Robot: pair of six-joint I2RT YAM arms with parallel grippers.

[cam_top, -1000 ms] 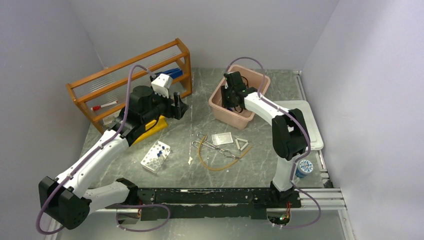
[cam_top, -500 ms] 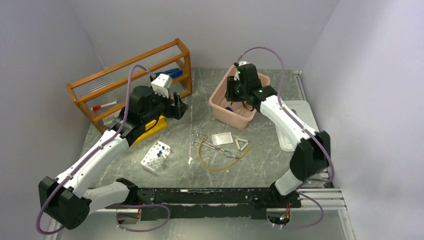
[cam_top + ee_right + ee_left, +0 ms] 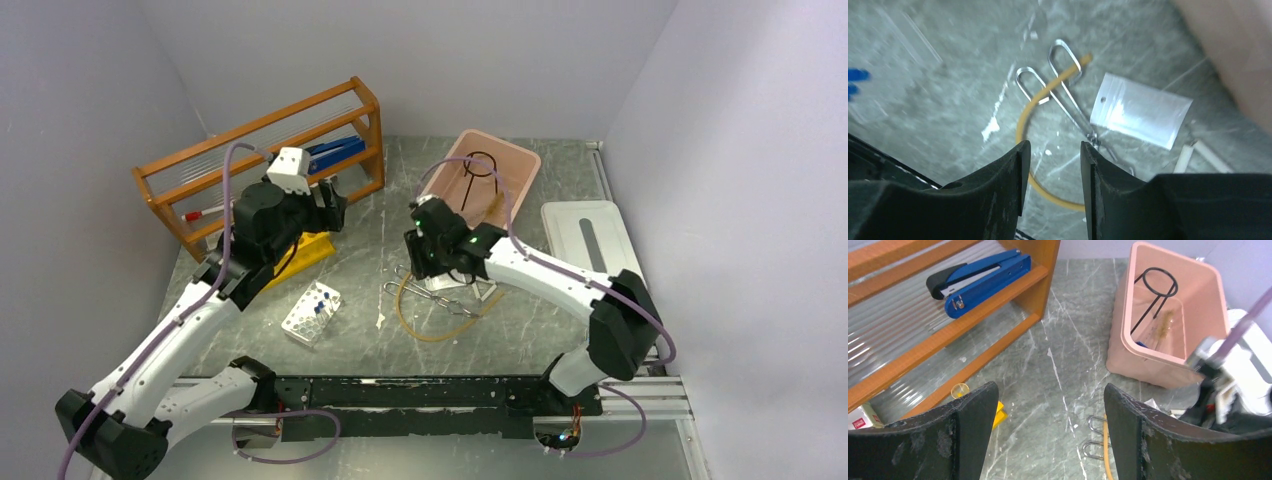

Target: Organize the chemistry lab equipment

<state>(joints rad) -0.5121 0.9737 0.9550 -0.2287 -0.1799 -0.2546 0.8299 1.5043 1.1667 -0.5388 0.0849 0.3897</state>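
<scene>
Jaws: the left gripper [image 3: 335, 205] stands spread wide and empty; the right gripper [image 3: 424, 268] is parted about halfway, with nothing between its fingers. Top view, with the pink bin [image 3: 525, 165] taken as reference: the black wire tripod [image 3: 481, 170] lies inside the bin, so that item reads as put away. The metal tongs [image 3: 432, 296] and amber tube [image 3: 440, 328] lie loose on the table just on the near side of the bin, directly under the right gripper. The white rack of blue-capped vials [image 3: 312, 313] sits well to the near left of the bin. The left gripper hangs to the bin's left, beside the orange shelf [image 3: 365, 105]. Left wrist view: the bin floor also holds a bristly brush-like piece [image 3: 1164, 324] and a small blue piece [image 3: 1143, 344] (too small to identify). Bare table separates the bin from the shelf. Right wrist view: seen past the fingers [image 3: 1015, 165], the tongs are bright wire with two looped handles. The tube crosses them as a limp curve, though whether it threads a loop cannot be told. A clear pouch [image 3: 1140, 110] and the white triangle [image 3: 1198, 152] lie between the tongs and the bin. Assessment: the task is partly done; the tongs, tube, pouch, triangle and vials remain outside the bin.
</scene>
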